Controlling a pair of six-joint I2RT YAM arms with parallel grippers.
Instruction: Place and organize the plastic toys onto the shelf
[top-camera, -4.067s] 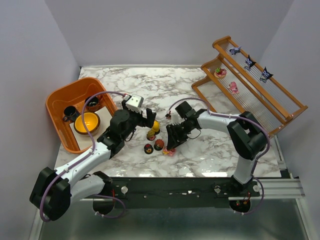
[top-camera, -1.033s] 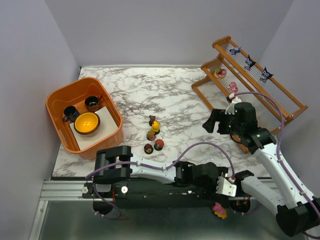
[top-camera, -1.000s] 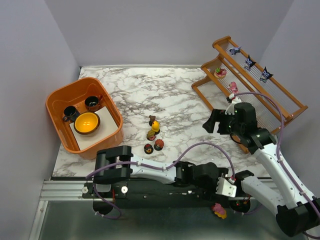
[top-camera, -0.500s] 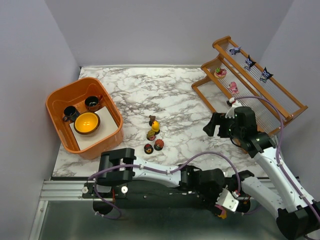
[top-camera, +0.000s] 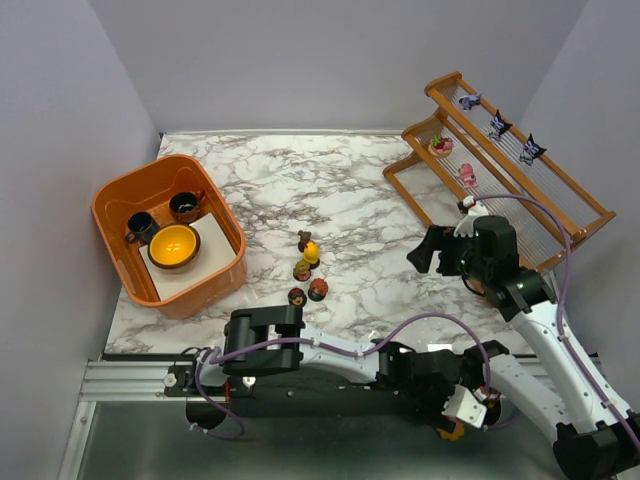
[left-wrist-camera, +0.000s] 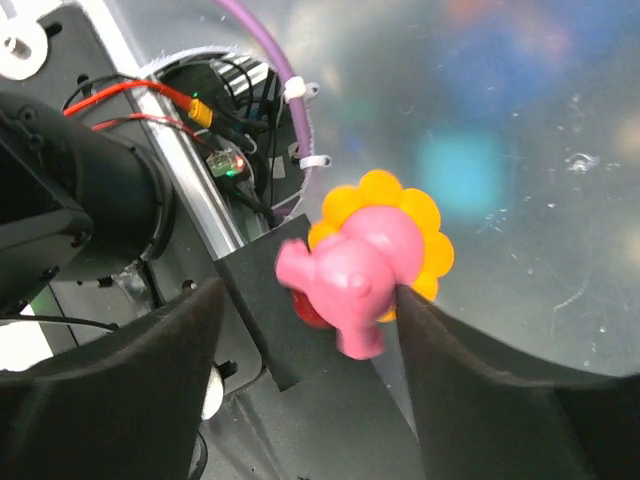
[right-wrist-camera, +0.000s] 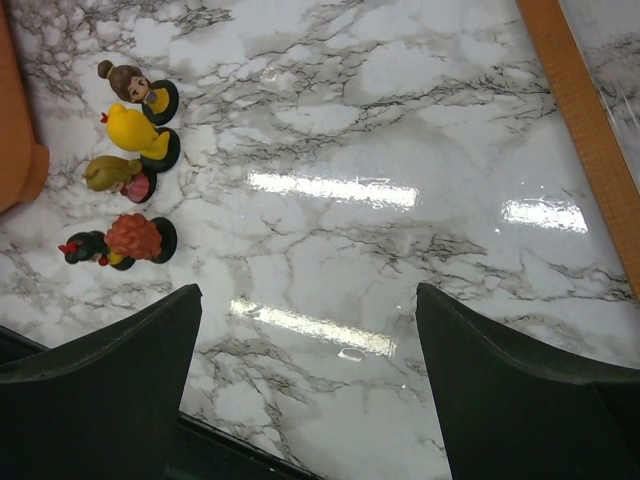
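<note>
A pink toy with a yellow flower (left-wrist-camera: 372, 262) lies off the table, below its near edge, against a black bracket; it also shows in the top view (top-camera: 448, 431). My left gripper (left-wrist-camera: 305, 292) is open around it, and the right finger (left-wrist-camera: 480, 380) is close beside it. My right gripper (right-wrist-camera: 308, 295) is open and empty above the marble, near the shelf (top-camera: 520, 185). Several toys (top-camera: 307, 268) stand mid-table, among them a yellow duck (right-wrist-camera: 135, 135) and a red one (right-wrist-camera: 128, 240). The shelf holds three purple-black toys (top-camera: 497, 124) above and two pink ones (top-camera: 466, 175) below.
An orange tub (top-camera: 118, 262) at the left holds two dark cups and a yellow bowl (top-camera: 174, 245). The left arm lies stretched along the metal rail (top-camera: 130, 375) at the near edge. Cables and a base (left-wrist-camera: 80, 190) crowd the left gripper. The shelf's wooden rail (right-wrist-camera: 585, 130) is at the right.
Four seconds ago both grippers were at the toy cluster with the pink toy on the table. Since a second ago my left gripper has shifted a little to the right at the fallen toy; my right gripper drifted slightly.
</note>
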